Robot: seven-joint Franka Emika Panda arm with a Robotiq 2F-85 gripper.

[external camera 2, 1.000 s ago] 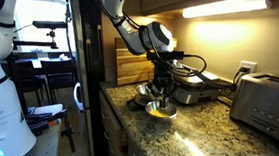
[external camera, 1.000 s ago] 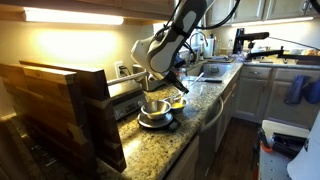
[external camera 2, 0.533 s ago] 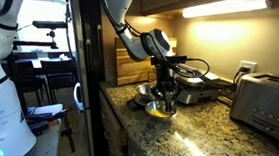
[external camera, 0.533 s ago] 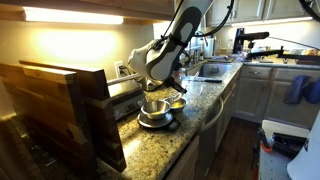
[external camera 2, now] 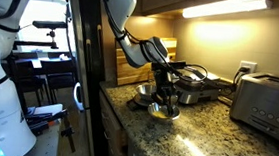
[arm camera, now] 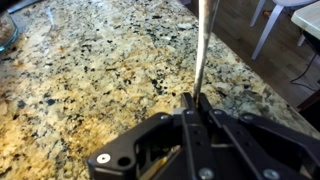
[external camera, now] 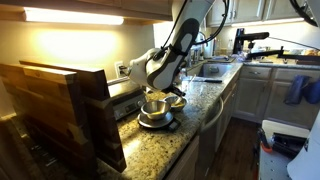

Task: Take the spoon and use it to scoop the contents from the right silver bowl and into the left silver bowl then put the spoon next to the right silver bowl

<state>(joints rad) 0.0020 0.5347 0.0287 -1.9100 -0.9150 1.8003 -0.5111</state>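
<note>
We see the gripper [arm camera: 190, 104] clamped on the spoon [arm camera: 199, 50]. In the wrist view its fingers [arm camera: 215, 119] are pressed together on the thin metal handle. The handle runs straight out from the fingertips and off the top edge, so the scoop end is out of that picture. Under the fingers and all along the handle lies the speckled granite counter [arm camera: 90, 70]. To one side of the handle the counter edge gives way to dark floor, with a white chair [arm camera: 290, 20] standing there (only part of it shows).

In an exterior view the gripper [external camera: 163, 92] hangs low over the two bowls, with the arm bending down to it from above. Just below the fingers sits the right silver bowl, and something yellowish shows inside it. The left silver bowl stands just beside it, off to the side of the fingers away from the sink [external camera: 210, 70], resting on a dark flat base. We cannot tell from here whether the spoon's far end reaches into either bowl, because it is too small and the gripper hides it.

Well away from the fingers on the side away from the sink stands a big wooden board [external camera: 60, 100]. From the opposite side of the counter the gripper [external camera 2: 164, 88] is again low over the bowls, with a toaster [external camera 2: 263, 103] well apart from it.
</note>
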